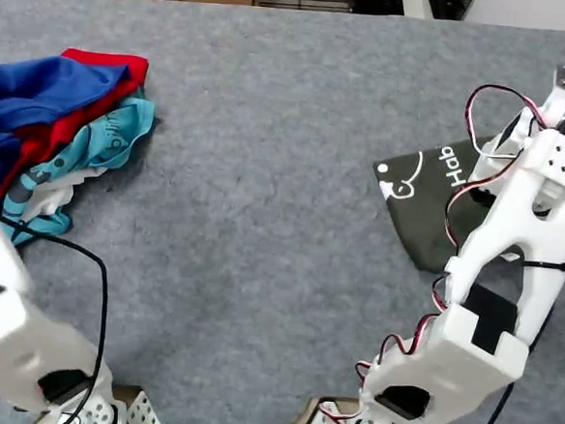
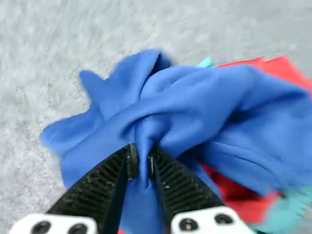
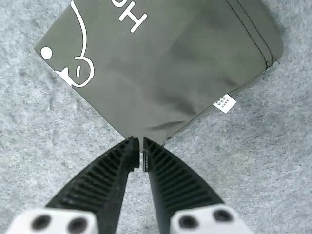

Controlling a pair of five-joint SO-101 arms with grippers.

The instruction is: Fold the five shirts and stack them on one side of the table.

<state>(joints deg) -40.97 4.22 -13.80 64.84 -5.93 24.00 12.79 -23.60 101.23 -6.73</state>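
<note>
A blue shirt (image 2: 195, 112) lies crumpled on top of a heap at the table's left edge (image 1: 39, 93). My left gripper (image 2: 140, 163) is shut on a twisted fold of it. Under it are a red shirt (image 1: 98, 73), a teal shirt (image 1: 113, 137) and a bit of white cloth (image 1: 56, 196). A dark grey folded shirt (image 3: 161, 63) with white print lies flat at the right (image 1: 429, 198). My right gripper (image 3: 140, 146) is shut above its near hem, holding nothing. The right arm (image 1: 514, 228) hides part of that shirt in the high view.
Grey felt (image 1: 262, 220) covers the table, with wide free room in the middle between the heap and the dark shirt. The left arm's white body (image 1: 12, 339) sits at the front left with a black cable (image 1: 98, 286) looping beside it.
</note>
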